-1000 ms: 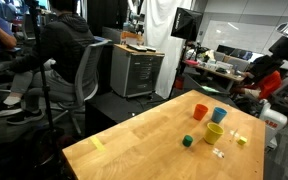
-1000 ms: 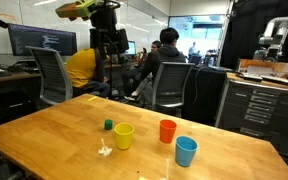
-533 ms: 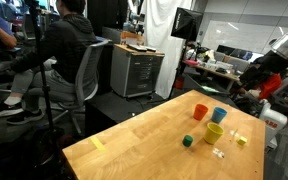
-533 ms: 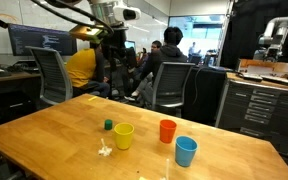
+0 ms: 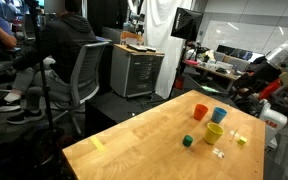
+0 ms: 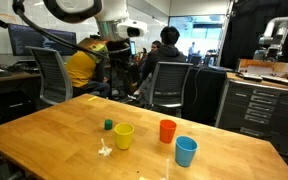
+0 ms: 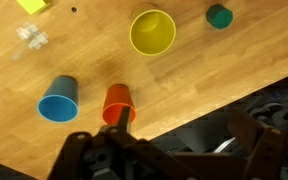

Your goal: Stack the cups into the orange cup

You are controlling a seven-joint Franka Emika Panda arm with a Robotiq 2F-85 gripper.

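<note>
Wood-topped table [image 5: 134, 140], exterior view: the orange cup [image 5: 200, 110] stands upright near the far edge. The blue cup [image 5: 219, 114] stands just beside it, and the yellow cup [image 5: 214, 131] sits nearer the camera, apart from both. A small green block [image 5: 187, 141] lies beside the yellow cup. The robot arm [image 5: 284, 62] enters at the frame's edge, clear of the tabletop; jaw state cannot be told from here.

Exterior view, opposite angle: the yellow cup [image 6: 124, 135], orange cup [image 6: 167, 130] and blue cup [image 6: 186, 151] stand in a loose row, all upright with none touching. The green block [image 6: 108, 125] lies behind the yellow cup. The white arm [image 6: 94, 12] sits high above the table's far end.

Wrist view, looking down: the yellow cup [image 7: 152, 32] shows its open mouth, with the green block [image 7: 219, 16] beside it. The blue cup [image 7: 58, 98] and orange cup [image 7: 118, 103] stand near the table edge. The gripper [image 7: 164, 150] is dark and blurred at the bottom, above the orange cup. Its jaws appear wide apart and hold nothing.
</note>
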